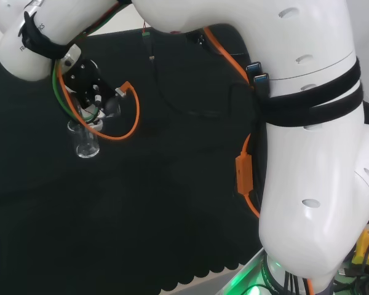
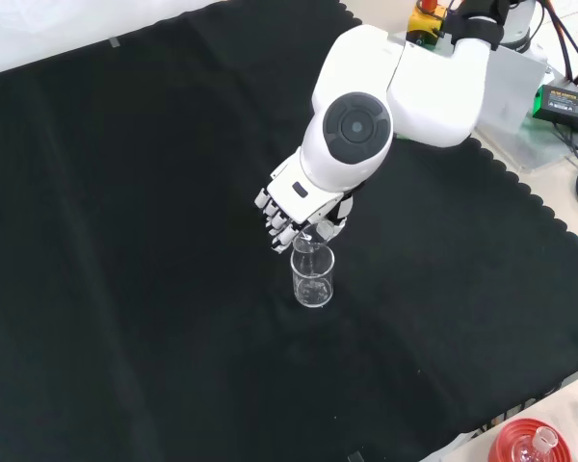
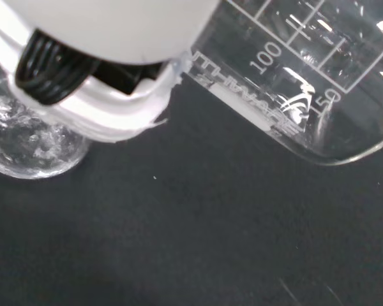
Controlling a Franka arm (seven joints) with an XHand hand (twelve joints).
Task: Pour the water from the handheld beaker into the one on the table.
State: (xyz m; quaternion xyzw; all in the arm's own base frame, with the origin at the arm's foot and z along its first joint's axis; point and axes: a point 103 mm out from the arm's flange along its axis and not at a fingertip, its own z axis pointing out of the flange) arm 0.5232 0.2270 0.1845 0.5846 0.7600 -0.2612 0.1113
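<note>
A clear glass beaker [image 2: 313, 279] stands upright on the black cloth; it also shows in the head view [image 1: 86, 145]. The hand [image 2: 294, 205] hovers right above it, fingers curled round a second clear beaker [image 3: 306, 70] with printed marks. That held beaker is tipped steeply, its mouth over the standing beaker's rim [image 2: 308, 244]. In the wrist view the standing beaker [image 3: 32, 143] shows rippled water inside, beside a blurred white part of the hand [image 3: 108, 38]. In the head view the hand [image 1: 89, 86] sits just over the glass, partly hiding the held beaker.
The arm's big white links [image 1: 307, 123] stand at the head view's right, with orange cable [image 1: 132, 117] looping by the hand. In the front view a red ribbed stand [image 2: 535, 445] with glassware sits at the lower right corner, off the cloth [image 2: 125, 241].
</note>
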